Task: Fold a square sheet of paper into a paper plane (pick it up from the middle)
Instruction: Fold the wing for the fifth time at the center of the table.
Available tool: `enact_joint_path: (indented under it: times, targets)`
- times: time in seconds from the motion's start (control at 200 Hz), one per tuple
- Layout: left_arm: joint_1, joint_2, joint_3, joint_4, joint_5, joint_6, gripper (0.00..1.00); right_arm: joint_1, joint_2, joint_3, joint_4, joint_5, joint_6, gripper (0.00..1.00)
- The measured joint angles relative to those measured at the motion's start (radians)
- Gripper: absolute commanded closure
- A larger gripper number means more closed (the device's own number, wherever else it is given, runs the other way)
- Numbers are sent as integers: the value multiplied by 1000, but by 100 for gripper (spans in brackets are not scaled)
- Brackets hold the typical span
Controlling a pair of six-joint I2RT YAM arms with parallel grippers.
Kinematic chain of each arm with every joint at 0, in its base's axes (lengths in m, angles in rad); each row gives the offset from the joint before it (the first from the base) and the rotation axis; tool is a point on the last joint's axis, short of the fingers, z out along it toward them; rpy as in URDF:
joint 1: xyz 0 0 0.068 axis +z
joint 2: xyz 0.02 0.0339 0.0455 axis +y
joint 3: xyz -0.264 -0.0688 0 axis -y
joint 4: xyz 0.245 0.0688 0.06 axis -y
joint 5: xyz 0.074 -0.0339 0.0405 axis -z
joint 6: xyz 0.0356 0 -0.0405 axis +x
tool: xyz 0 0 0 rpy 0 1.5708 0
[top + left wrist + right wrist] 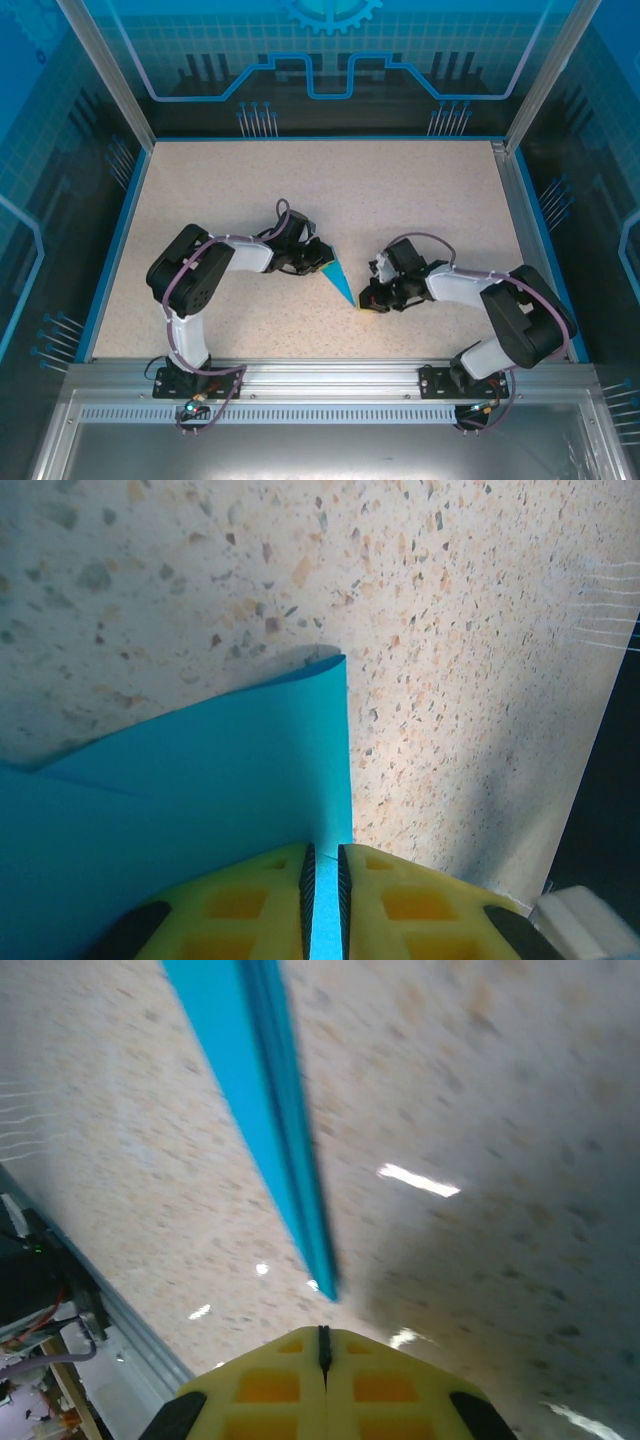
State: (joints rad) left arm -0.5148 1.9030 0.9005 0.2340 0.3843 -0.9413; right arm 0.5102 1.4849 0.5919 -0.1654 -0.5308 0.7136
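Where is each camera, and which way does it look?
Top: above and behind the arms, looking down at the table; both arms show.
Left wrist: on that arm, looks past the left gripper, clamped on the paper.
Right wrist: on that arm, looks past the shut right gripper along the table.
Both wrist views share the paper.

The paper plane (339, 279), teal-blue and folded into a slim triangle (sharp tip free), juts from the left gripper (322, 263), wide end pinched there.
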Motion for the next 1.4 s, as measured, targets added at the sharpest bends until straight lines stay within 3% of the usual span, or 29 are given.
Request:
enact_joint_path:
  times: [0.175, 0.67, 1.0, 1.185, 1.4]
  targets:
    - [1, 0, 0, 0, 3, 0, 80, 0, 24, 127, 8, -4, 4, 96]
    - [2, 2, 0, 3, 11, 0, 80, 26, 296, 294, 76, -30, 64, 96]
    - [4, 2, 0, 4, 17, 6, 78, 24, 377, 305, 92, -18, 40, 99]
    - [5, 2, 1, 7, 27, 21, 74, 19, 367, 258, 171, -32, 39, 100]
    - [5, -3, 24, -26, 42, 44, 61, 19, 366, 251, 190, -34, 42, 100]
